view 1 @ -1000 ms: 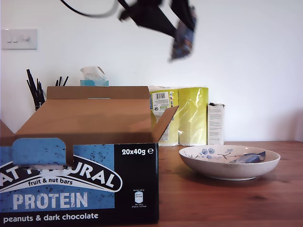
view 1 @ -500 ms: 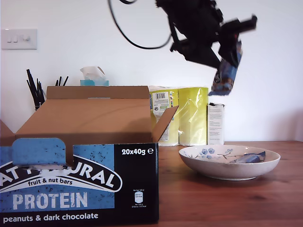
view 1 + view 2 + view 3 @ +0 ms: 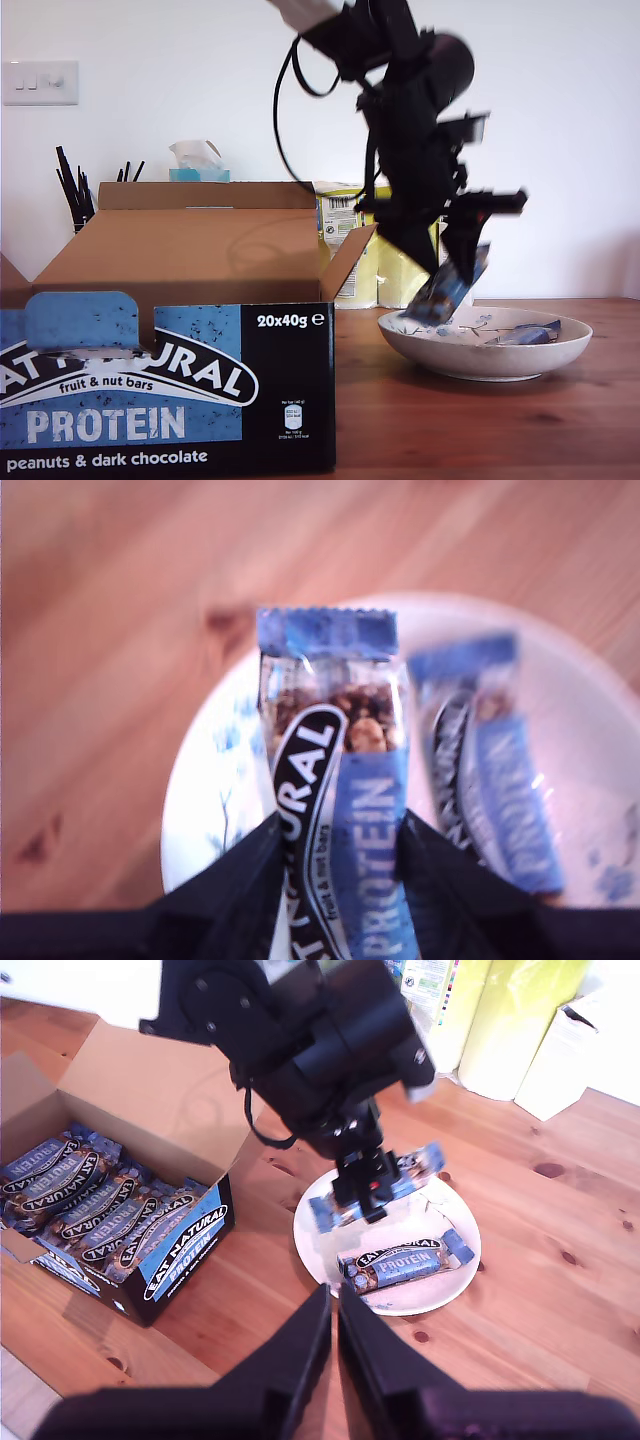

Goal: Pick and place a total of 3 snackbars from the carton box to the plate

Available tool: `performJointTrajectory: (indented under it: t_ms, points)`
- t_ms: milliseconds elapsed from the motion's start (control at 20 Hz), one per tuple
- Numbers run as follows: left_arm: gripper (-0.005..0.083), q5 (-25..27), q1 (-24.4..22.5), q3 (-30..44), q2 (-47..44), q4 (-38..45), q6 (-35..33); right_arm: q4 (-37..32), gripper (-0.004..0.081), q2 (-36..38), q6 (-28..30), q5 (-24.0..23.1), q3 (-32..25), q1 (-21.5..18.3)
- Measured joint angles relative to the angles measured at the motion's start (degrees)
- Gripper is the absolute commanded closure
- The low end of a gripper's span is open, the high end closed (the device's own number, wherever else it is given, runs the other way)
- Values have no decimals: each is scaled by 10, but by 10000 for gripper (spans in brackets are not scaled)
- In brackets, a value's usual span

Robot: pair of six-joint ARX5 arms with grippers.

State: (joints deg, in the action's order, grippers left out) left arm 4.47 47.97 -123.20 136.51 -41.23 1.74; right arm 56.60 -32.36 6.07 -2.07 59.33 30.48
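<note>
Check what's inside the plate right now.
One snackbar lies flat in the plate. My first gripper holds a second bar above it, not released. Plate floor beneath the lying bar is covered.

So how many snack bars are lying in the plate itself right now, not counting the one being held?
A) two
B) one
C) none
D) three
B: one snackbar lies in the plate; my first end effector holds another snackbar above it.
</note>
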Motion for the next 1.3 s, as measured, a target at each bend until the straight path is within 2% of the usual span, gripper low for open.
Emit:
performJointTrajectory:
  t_ms: [300,500,900,950,1000,1150,1200,1300]
  points:
    - [587,-40,-7,0,0,-8,30,0,783,0,2,0,0,0]
    - [428,-55,-3,0,0,-8,41,-1,783,0,11,0,0,0]
    - [438,-55,-4,0,0,-6,41,-2,783,0,13,0,0,0]
    - [449,-55,-3,0,0,-6,41,-2,783,0,13,0,0,0]
    - [500,-55,-3,0,0,-6,41,-3,783,0,14,0,0,0]
    - [748,-62,-3,0,-2,-24,41,-14,783,0,15,0,0,0]
    - [800,-72,-3,0,-7,-44,41,-20,783,0,16,0,0,0]
    - [797,-90,-3,0,-28,-84,41,-29,783,0,28,0,0,0]
